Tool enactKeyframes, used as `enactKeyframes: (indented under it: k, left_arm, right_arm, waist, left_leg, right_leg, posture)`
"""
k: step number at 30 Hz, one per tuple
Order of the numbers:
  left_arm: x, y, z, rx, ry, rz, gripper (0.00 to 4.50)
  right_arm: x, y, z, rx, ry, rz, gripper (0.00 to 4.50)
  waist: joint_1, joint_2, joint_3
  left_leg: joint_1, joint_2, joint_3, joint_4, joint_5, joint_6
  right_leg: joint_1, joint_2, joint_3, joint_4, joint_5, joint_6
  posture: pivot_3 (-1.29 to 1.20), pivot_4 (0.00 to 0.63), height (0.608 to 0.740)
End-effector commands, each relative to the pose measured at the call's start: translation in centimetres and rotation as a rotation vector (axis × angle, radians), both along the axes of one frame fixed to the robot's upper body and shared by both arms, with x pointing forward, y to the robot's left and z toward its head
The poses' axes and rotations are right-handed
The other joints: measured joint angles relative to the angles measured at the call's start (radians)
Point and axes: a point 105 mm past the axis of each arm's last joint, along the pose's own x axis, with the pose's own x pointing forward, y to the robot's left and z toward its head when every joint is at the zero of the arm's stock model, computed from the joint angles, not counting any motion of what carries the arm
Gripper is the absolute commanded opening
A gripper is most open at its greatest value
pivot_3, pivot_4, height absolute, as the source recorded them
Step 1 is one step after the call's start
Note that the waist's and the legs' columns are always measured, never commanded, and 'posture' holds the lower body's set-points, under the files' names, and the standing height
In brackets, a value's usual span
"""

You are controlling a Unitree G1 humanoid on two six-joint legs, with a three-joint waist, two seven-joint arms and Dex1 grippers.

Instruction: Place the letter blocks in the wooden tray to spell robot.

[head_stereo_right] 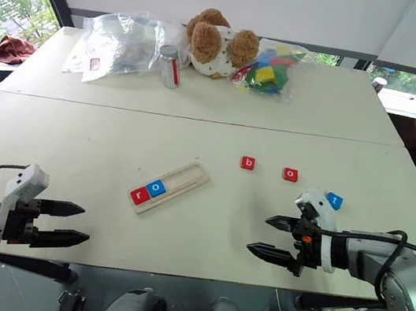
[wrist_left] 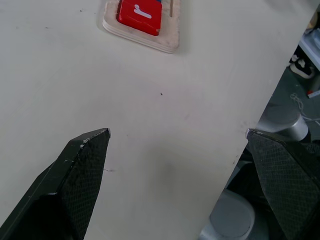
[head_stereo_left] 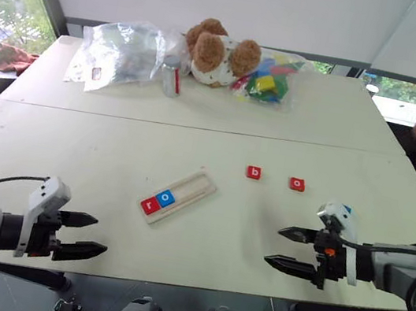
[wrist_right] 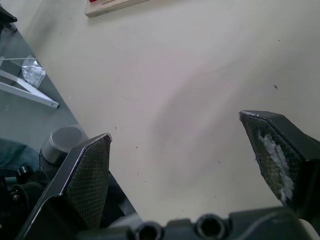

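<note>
the wooden tray (head_stereo_left: 177,196) is seen lying at a slant near the middle of the table (head_stereo_left: 73,149), its near-left end lower in the head views. two letter blocks are already seated in its groove at that near-left end: a red r tile (head_stereo_left: 149,206) and, touching it on the far-right side, a blue o tile (head_stereo_left: 166,197). the rest of the groove is left bare, so by this reckoning two of five letters are placed and three remain.

to the right of the tray, well apart from it, a red b tile (head_stereo_left: 253,172) and a red o tile (head_stereo_left: 297,184) are found flat on the table, near each other but not touching. a blue t tile (head_stereo_right: 334,200) is seen just beyond the right gripper (head_stereo_right: 274,238), beside its white housing.

nothing is held by either arm. the left gripper (head_stereo_left: 85,235) is kept over the near-left table edge with its fingers spread wide and empty, and the right gripper is likewise spread wide and empty over the near-right edge.

the b tile is judged the next to be needed, followed by the red o and then the t.
</note>
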Motion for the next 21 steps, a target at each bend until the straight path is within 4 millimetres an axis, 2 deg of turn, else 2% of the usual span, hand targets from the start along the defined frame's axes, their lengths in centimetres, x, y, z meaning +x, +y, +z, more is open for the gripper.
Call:
enactKeyframes:
  k: [1,12,21]
  left_arm:
    - [0.4,-0.1,1.1,0.01,-0.062,-0.005,4.5]
    - [1.1,0.6,0.7,0.084,-0.095,0.01,4.5]
    - [2.7,1.1,2.5,0.106,-0.209,0.024,4.5]
  right_arm:
    - [0.4,0.2,0.5,0.005,-0.038,0.014,4.46]
    - [0.9,0.2,0.0,-0.01,-0.046,-0.001,4.46]
    - [2.0,-0.6,0.2,-0.029,-0.051,-0.034,4.46]
  waist:
    - [-0.001,0.0,0.0]
    - [-0.002,0.0,0.0]
    - [-0.002,0.0,0.0]
  left_leg:
    - [0.0,0.0,0.0,0.0,0.0,0.0]
    - [0.0,0.0,0.0,0.0,0.0,0.0]
    - [0.0,0.0,0.0,0.0,0.0,0.0]
  right_leg:
    - [0.0,0.0,0.0,0.0,0.0,0.0]
    - [0.0,0.0,0.0,0.0,0.0,0.0]
    - [0.0,0.0,0.0,0.0,0.0,0.0]
  posture:
    - [0.0,0.15,0.74]
    - [0.0,0.15,0.74]
    - [0.0,0.15,0.74]
